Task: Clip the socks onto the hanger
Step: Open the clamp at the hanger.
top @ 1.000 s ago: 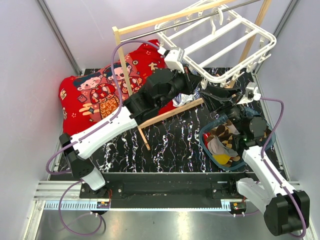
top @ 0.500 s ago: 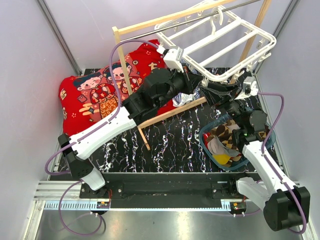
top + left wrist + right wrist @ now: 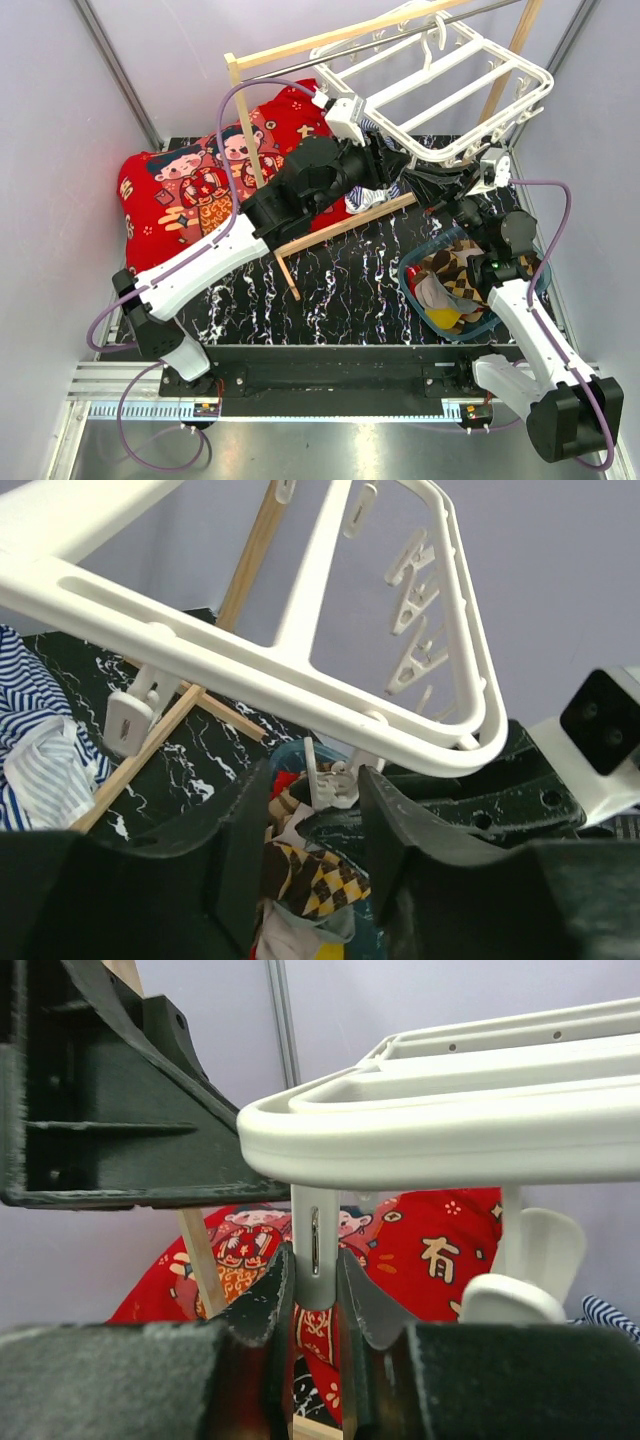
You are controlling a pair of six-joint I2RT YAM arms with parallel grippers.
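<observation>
Two arms meet under one corner of the frame. At far left a red printed cushion (image 3: 190, 190) lies behind the wooden rack (image 3: 300, 45), and the left arm crosses the table from there. The left gripper (image 3: 315, 800) is partly open and empty just below the near rail of the hanger (image 3: 250, 675), with the striped cloth (image 3: 30, 720) off to its left. In the last second this arm has hardly shifted. The right arm, meanwhile, has climbed and pushed in toward that rail. The right gripper (image 3: 313, 1260) is now clenched on a dangling clip peg (image 3: 315, 1220), one finger pressed against each side of it. The socks (image 3: 455, 288) are further right and lower, heaped in a blue-rimmed basket (image 3: 404, 280) beside the right arm. A checkered one (image 3: 315, 875) shows between the left fingers, well below them. I see no sock on the hanger or in either gripper. I judge that a peg is being squeezed ready, but a sock must come up before anything can be clipped. From above, both grippers overlap under the rail and cannot be told apart. The peg's mouth is hidden by the right fingers, so I cannot tell whether it gapes. The hanger's hook is cut off at the top edge.
</observation>
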